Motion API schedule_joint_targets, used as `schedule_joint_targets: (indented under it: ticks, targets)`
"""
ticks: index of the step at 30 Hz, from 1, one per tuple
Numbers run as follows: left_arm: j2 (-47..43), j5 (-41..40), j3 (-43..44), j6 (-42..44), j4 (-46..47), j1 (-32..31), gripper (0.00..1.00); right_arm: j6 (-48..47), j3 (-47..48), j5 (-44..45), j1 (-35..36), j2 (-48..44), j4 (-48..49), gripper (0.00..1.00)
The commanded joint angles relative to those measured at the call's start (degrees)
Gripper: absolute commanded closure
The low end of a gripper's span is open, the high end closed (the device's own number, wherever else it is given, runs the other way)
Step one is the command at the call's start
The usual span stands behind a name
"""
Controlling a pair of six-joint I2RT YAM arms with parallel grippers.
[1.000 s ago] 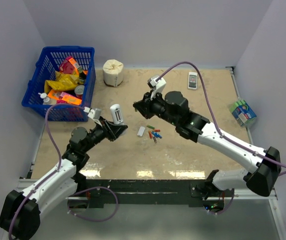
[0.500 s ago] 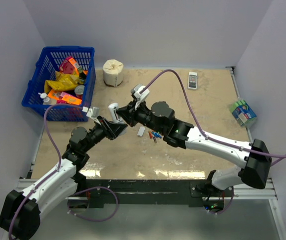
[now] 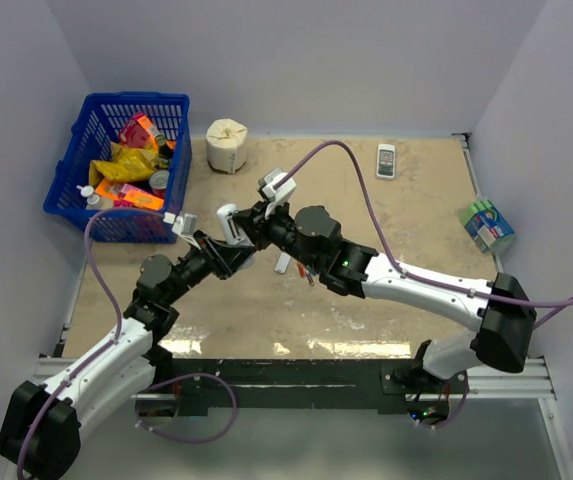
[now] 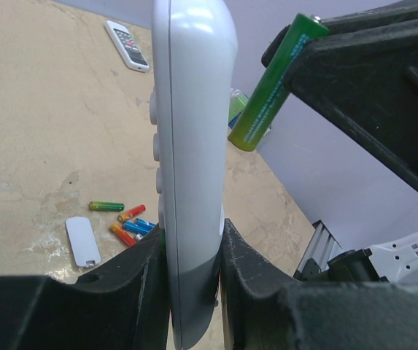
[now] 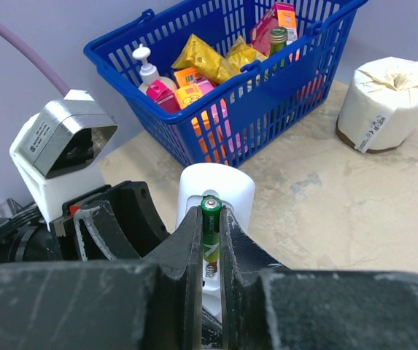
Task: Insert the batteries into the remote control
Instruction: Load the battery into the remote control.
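Note:
My left gripper (image 4: 192,251) is shut on the silver-white remote control (image 4: 188,146) and holds it upright above the table; it also shows in the top view (image 3: 231,222). My right gripper (image 5: 209,240) is shut on a green battery (image 5: 209,226) and holds it right at the remote's open battery compartment (image 5: 214,198). The same green battery (image 4: 271,84) shows beside the remote in the left wrist view. Several loose batteries (image 4: 125,222) in green, red, blue and orange lie on the table, partly hidden under the right arm in the top view (image 3: 309,273). The white battery cover (image 4: 83,240) lies beside them.
A blue basket (image 3: 86,170) of groceries stands at the back left, a paper roll (image 3: 227,145) next to it. A short white handset (image 3: 387,160) lies at the back, a green sponge pack (image 3: 486,224) at the right edge.
My right gripper has swung left from above the loose batteries to the remote, carrying the green battery up to its compartment. The left gripper has held the remote nearly still.

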Motion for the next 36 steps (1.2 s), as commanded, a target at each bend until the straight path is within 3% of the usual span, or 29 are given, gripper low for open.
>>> schedule_joint_targets:
  ticks: [1,26,36]
  targets:
    - [-0.9,0.8,2.2,0.2,4.6,-0.2,1.0,-1.4,2.6,1.5,0.2,1.2,3.8,1.0]
    - [-0.6,-3.6,3.9,-1.7,-0.5,-0.7,1.0,-1.2,0.7,1.7,0.4,4.5,2.8,1.0]
    - [0.3,-3.5,3.1,-2.0,-0.5,-0.7,1.0,-0.8,-0.9,2.8,0.6,6.0,3.3,0.9]
